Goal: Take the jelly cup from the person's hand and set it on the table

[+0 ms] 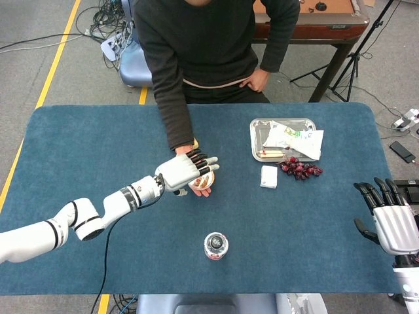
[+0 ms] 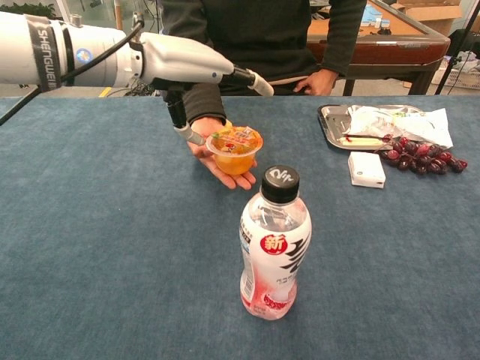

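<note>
An orange jelly cup with a printed foil lid rests on the person's upturned palm above the blue table. In the head view the cup is mostly covered by my left hand. That hand hovers over the cup with fingers spread and holds nothing. In the chest view my left hand reaches in from the left above the cup, its thumb hanging down beside the cup's left rim. My right hand hovers above the table's right edge, fingers apart and empty.
A drink bottle with a black cap stands near the front middle of the table. At the right lie a metal tray with wrappers, a small white box and a bunch of red grapes.
</note>
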Controlling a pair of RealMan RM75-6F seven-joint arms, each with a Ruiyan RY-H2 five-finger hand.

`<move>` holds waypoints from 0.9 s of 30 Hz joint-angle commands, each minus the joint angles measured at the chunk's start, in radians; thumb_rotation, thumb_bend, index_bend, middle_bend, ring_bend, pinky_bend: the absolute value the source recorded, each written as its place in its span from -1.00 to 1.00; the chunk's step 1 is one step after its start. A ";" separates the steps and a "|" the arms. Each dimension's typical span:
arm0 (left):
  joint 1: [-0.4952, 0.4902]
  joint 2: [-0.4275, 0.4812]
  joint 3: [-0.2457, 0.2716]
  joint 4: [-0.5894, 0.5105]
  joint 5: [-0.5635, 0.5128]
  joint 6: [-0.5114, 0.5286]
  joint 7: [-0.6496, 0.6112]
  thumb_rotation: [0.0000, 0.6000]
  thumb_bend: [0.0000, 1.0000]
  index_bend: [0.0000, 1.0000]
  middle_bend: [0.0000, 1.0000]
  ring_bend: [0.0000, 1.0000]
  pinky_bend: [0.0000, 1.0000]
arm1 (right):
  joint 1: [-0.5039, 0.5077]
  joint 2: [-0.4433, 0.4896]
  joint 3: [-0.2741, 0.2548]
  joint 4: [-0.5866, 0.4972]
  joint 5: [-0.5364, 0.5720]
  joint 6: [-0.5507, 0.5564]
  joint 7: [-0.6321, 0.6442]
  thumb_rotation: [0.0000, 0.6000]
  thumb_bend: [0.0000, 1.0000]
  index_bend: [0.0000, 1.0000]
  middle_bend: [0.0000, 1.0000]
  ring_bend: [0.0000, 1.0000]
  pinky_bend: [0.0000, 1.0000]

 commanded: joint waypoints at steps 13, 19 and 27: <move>-0.117 -0.112 0.022 0.123 -0.166 -0.178 0.150 1.00 -0.62 -0.88 -1.00 -0.88 -0.87 | -0.012 0.001 -0.005 0.025 0.011 0.010 0.028 1.00 -0.48 -0.70 -0.64 -0.90 -0.87; -0.135 -0.153 0.031 0.168 -0.207 -0.198 0.151 1.00 -0.62 -0.84 -1.00 -0.88 -0.82 | -0.014 0.001 -0.007 0.033 0.010 0.009 0.036 1.00 -0.48 -0.70 -0.64 -0.90 -0.87; -0.138 -0.211 0.048 0.236 -0.206 -0.167 0.119 1.00 -0.62 -0.52 -0.87 -0.67 -0.39 | -0.019 -0.004 -0.011 0.042 0.016 0.010 0.045 1.00 -0.48 -0.70 -0.64 -0.90 -0.87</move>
